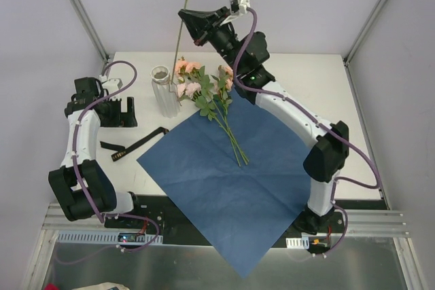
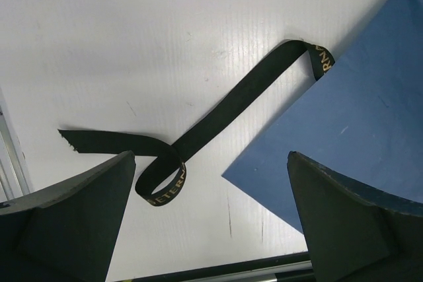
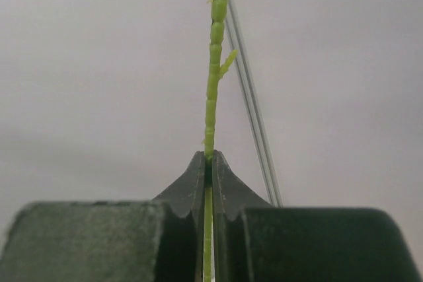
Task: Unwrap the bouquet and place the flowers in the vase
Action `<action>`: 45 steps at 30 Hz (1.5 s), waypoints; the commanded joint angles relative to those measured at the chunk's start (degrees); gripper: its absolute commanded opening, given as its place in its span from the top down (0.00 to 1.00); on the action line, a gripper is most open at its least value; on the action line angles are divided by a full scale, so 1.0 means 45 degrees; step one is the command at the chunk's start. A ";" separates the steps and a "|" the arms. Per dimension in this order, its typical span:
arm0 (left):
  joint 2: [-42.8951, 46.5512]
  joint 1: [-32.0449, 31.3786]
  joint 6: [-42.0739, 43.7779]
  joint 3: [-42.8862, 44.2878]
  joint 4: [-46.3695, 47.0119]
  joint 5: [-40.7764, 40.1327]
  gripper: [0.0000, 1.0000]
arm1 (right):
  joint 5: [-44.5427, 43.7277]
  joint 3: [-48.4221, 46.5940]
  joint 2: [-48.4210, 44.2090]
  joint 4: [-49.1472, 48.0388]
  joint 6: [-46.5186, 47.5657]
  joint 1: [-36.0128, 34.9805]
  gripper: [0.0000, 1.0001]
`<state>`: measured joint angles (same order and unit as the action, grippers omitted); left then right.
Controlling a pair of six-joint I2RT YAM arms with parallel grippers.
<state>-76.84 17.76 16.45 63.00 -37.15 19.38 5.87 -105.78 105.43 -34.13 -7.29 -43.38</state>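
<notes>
Far left, our left gripper (image 2: 211,189) hangs with jaws wide apart over the limp black ribbon (image 2: 218,117). The ribbed translucent vase (image 1: 163,93) stands around 11 o'clock on the table (image 1: 306,79) and looks tippy. The other roses (image 1: 204,86) lie at 12 o'clock, stems on the blue paper (image 1: 231,188). Our right gripper (image 3: 210,163) is clamped on one knobbly green stem (image 3: 211,84). We'd guess it's light and bendy, so grab stems, not petals.

Black ribbon (image 2: 218,113) loose on white table (image 2: 99,44), one end by blue paper (image 2: 357,143), beyond wide-apart fingers (image 2: 73,222).
</notes>
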 commanded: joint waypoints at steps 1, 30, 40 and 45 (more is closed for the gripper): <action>-0.0190 0.0194 -0.0374 0.0452 -0.0163 0.0732 0.01 | 0.0571 -0.1994 0.1723 -0.4232 0.0702 -0.0380 0.99; 0.0376 0.0331 0.0603 0.0277 -0.0886 0.1299 0.01 | 0.1331 -0.3351 0.4599 -0.3529 0.3182 -0.0849 0.99; 0.0591 0.0370 0.0544 0.0199 -0.0906 0.1475 0.01 | 0.1684 -0.2724 0.4579 -0.2242 0.3436 -0.1220 0.82; 0.0708 0.0389 0.0428 0.0082 -0.0905 0.1475 0.01 | 0.1508 -0.3620 0.4463 0.0956 0.3786 -0.1240 0.33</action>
<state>-75.83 18.85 17.69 63.29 -39.94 24.03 11.90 -117.12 128.60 -39.81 7.55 -48.66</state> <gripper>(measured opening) 0.992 0.524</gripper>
